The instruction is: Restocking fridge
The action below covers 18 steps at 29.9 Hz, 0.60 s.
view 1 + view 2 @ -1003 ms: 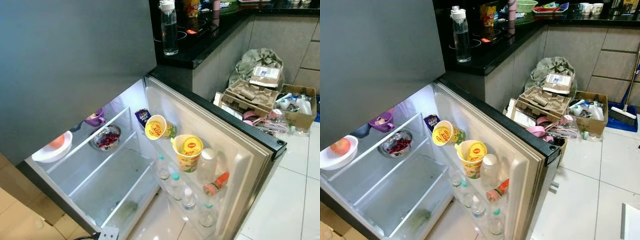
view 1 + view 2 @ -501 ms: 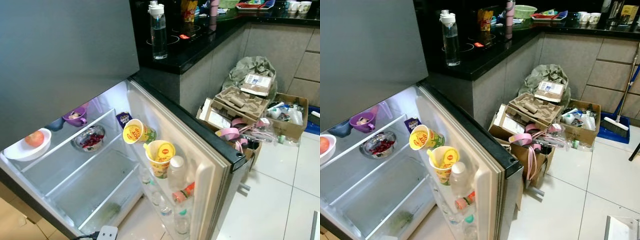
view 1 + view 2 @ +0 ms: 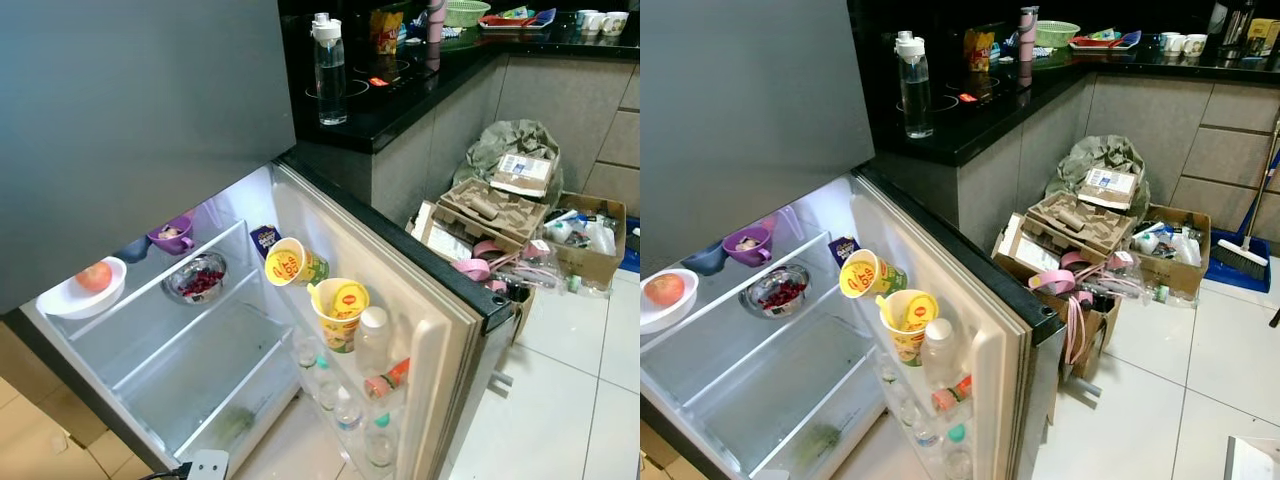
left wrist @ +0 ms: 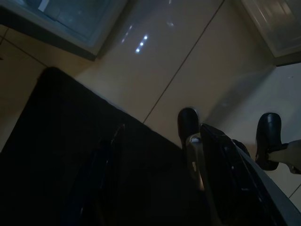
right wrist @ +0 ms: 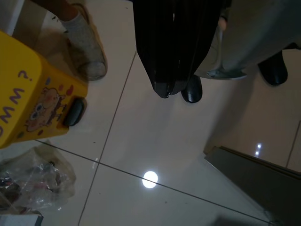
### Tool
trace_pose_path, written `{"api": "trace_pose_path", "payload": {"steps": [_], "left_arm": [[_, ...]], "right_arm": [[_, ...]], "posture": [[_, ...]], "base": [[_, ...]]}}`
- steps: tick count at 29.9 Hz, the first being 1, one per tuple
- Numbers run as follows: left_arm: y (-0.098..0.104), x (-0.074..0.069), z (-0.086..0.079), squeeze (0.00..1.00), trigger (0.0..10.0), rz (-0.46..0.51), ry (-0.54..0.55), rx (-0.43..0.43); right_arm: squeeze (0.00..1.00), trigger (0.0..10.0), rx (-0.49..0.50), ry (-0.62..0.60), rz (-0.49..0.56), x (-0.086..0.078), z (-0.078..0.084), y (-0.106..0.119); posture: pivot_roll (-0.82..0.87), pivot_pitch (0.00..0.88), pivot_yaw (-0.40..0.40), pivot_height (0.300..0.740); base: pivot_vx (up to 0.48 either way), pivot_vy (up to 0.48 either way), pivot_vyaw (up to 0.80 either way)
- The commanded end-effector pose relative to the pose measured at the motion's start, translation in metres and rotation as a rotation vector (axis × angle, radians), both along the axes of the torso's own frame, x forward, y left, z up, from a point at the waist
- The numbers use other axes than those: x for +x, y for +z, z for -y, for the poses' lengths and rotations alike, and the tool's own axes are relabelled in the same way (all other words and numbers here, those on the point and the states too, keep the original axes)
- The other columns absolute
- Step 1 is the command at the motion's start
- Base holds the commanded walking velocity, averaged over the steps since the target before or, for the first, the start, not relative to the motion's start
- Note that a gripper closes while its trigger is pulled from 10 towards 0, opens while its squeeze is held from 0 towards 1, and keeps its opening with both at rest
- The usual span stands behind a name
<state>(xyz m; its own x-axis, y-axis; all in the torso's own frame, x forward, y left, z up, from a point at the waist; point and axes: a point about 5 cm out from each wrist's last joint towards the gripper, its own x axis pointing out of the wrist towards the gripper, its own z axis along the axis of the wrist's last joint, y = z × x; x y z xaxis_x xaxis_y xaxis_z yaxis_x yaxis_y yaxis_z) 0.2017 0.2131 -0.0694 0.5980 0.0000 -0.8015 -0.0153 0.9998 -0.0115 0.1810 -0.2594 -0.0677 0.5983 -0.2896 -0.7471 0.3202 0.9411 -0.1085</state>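
Fridge (image 3: 150,120): grey upper door shut, lower door (image 3: 400,290) swung wide open, interior lit. Left edge of the compartment cut off by the frame.

Left to right inside: white bowl (image 3: 78,300) with a reddish round fruit (image 3: 94,276) on the top glass shelf, a dark cup half hidden in shade, a purple cup (image 3: 172,235) with contents too small to tell, and a steel bowl (image 3: 195,278) of red bits. The lower shelves are clear plastic; something green and blurred lies in the bottom bin.

Door rack: two yellow paper cups (image 3: 338,312) (one tilted, one upright), a white-capped bottle (image 3: 373,335), and an orange-capped one on its side. The small bottles below are partly hidden by the rail.

Black glossy counter (image 3: 400,95) carries a clear water bottle (image 3: 330,70). Crumpled cardboard and egg trays (image 3: 495,205) are piled on white floor tiles.

Left gripper (image 4: 101,188) hangs low over a dark mat, its fingers spread apart. Right gripper (image 5: 164,87) hangs over tiles with its fingers pressed together, empty. A yellow plastic box (image 5: 33,94) and a socked foot (image 5: 87,44) sit nearby.
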Motion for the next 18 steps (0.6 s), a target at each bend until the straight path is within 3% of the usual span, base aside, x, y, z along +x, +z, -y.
{"api": "trace_pose_path", "payload": {"steps": [1, 16, 18], "left_arm": [[-0.0026, -0.0061, -0.0036, 0.00, 10.0, -0.018, 0.008, 0.004], [-0.0025, -0.0058, -0.0033, 0.00, 10.0, -0.012, 0.018, -0.003], [-0.0029, -0.0067, -0.0039, 0.00, 10.0, -0.012, 0.036, -0.006]], "right_arm": [[0.00, 10.0, -0.004, 0.013, -0.005, -0.0011, -0.0026, -0.0012], [0.00, 10.0, -0.015, 0.026, 0.016, 0.0024, -0.0058, 0.0004], [0.00, 10.0, -0.016, 0.029, 0.020, 0.0035, -0.0070, 0.0008]], "posture": [[-0.14, 0.080, 0.098, 0.740], [-0.14, 0.081, 0.096, 0.740], [-0.14, 0.083, 0.095, 0.740]], "base": [[0.000, -0.480, 0.00], [0.000, -0.480, 0.00], [0.000, 0.000, 0.00]]}}
